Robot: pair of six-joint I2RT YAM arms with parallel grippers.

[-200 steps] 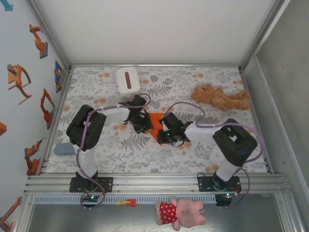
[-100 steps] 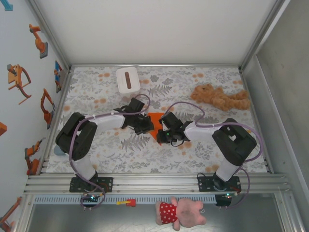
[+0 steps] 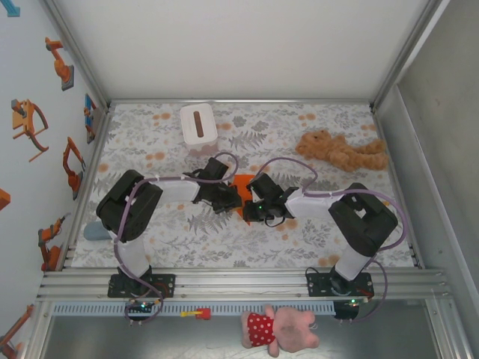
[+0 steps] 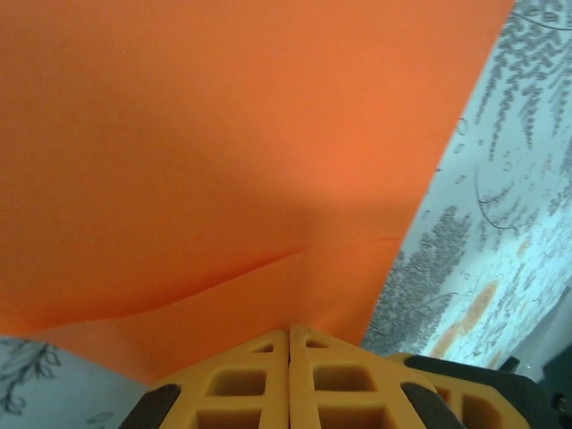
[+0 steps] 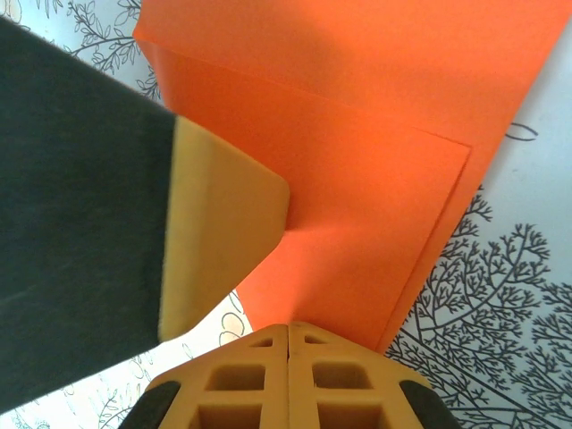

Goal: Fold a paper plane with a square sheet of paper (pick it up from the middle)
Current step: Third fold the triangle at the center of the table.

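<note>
Where the two arms meet at mid-table, you have the orange paper (image 3: 241,182) lying flat on the floral tablecloth (image 3: 172,239), mostly covered by both wrists in the top view.

Left gripper (image 4: 289,335): jaws pressed together, yellow fingers flush against each other, tips at the paper's near edge. Its wrist camera shows a folded layer with one slanting crease running across the sheet just ahead of the tips.

Right gripper (image 5: 289,329): jaws likewise closed tight, tips at the lower corner of the paper. From that wrist you see two layers (an upper flap over a wider one beneath, edges stepped). One of the left gripper's fingers (image 5: 219,232) rests against the flap's left edge.

Whether either closed pair actually has paper nipped between the fingers, you cannot tell; the tips hide it.

Around the work: white tissue box (image 3: 198,123) toward the far left, well apart from the paper; tan plush toy (image 3: 343,152) at far right; pink plush toy (image 3: 281,329) off the table, on the near side of the arm bases.
</note>
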